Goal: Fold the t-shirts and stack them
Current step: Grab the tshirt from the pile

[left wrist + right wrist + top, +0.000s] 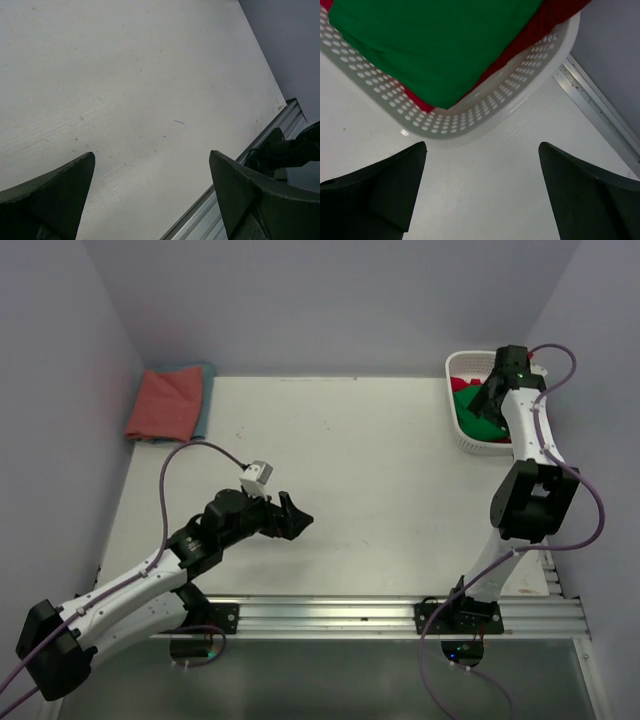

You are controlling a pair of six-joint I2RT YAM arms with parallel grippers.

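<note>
At the 2 o'clock corner of the table [360, 460], a white plastic lattice basket [470, 446] sits close to the back and right walls, and the green t-shirt [478, 420] lies bunched inside it with the red t-shirt [461, 383] showing beside it towards the back. The right claw [490, 395] hangs over this basket with its jaws spread wide and nothing between them. In the right wrist view the same claw [482, 145] shows two dark fingers far apart above bare table [485, 195], and at its 12 o'clock the rounded basket corner [470, 120] holds the green t-shirt [435, 45] lying on top of the red t-shirt [550, 20], whose edge peeks out beneath it along the basket wall. Across the table at 10 o'clock, against the left wall, the salmon-pink t-shirt [165, 405] lies folded on the teal-blue t-shirt [208, 390], of which only a narrow strip shows along the right and back sides. The left claw [295, 515] is near the middle of the table, a little towards 8 o'clock, well apart from every shirt. Its wrist view shows the claw [152, 155] with jaws wide, empty, over bare white table [125, 75], with the metal rail [280, 125] of the near edge at 4 o'clock.
</note>
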